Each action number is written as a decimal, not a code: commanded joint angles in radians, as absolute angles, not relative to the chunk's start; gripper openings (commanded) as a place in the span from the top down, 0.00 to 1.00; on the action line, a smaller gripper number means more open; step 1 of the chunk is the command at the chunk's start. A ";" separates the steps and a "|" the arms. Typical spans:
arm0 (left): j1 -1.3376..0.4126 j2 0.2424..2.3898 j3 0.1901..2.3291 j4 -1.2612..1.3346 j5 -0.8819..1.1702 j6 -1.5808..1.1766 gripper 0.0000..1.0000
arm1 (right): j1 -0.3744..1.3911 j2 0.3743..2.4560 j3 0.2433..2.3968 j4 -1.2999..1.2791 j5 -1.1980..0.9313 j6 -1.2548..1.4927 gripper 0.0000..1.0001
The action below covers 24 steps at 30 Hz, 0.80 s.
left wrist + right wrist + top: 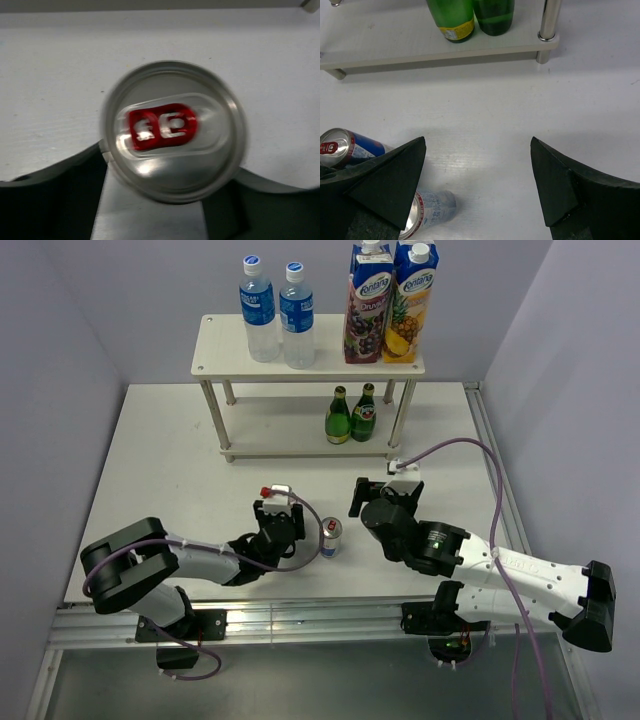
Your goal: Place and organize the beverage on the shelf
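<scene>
A smooth can is pictured upright at centre frame, below the shelf, flanked by the left gripper — contact cannot be told — and is judged light, dentable, best clasped gently mid-body; the right gripper is spread wide, empty.

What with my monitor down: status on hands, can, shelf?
Left hand flanking can, grip unconfirmed. Right hand open, empty. Can upright on table, not yet shelved. Nothing between it and shelf; green bottles hold lower tier's right.
</scene>
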<state>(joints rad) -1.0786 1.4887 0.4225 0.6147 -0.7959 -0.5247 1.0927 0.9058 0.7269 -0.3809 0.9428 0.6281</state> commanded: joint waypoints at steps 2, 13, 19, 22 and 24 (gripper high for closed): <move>-1.060 1.514 0.459 0.718 -0.818 -0.499 0.45 | 1.097 0.910 0.716 -0.338 0.980 0.626 0.08; -0.930 1.407 0.541 0.640 -0.767 -0.399 1.00 | 1.097 0.927 0.710 -0.301 0.976 0.611 0.08; -0.767 1.348 0.613 0.655 -0.669 -0.321 1.00 | 1.095 0.928 0.710 -0.290 0.974 0.600 0.08; -0.703 1.364 0.667 0.655 -0.623 -0.292 1.00 | 1.095 0.927 0.707 -0.287 0.977 0.595 0.08; -0.655 1.391 0.698 0.652 -0.597 -0.278 1.00 | 1.097 0.927 0.707 -0.282 0.979 0.591 0.08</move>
<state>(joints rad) -0.7036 1.3911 0.6163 0.5629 -0.6594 -0.3328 1.0927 0.9264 0.7120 -0.3218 0.9428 0.5999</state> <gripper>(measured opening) 0.577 0.919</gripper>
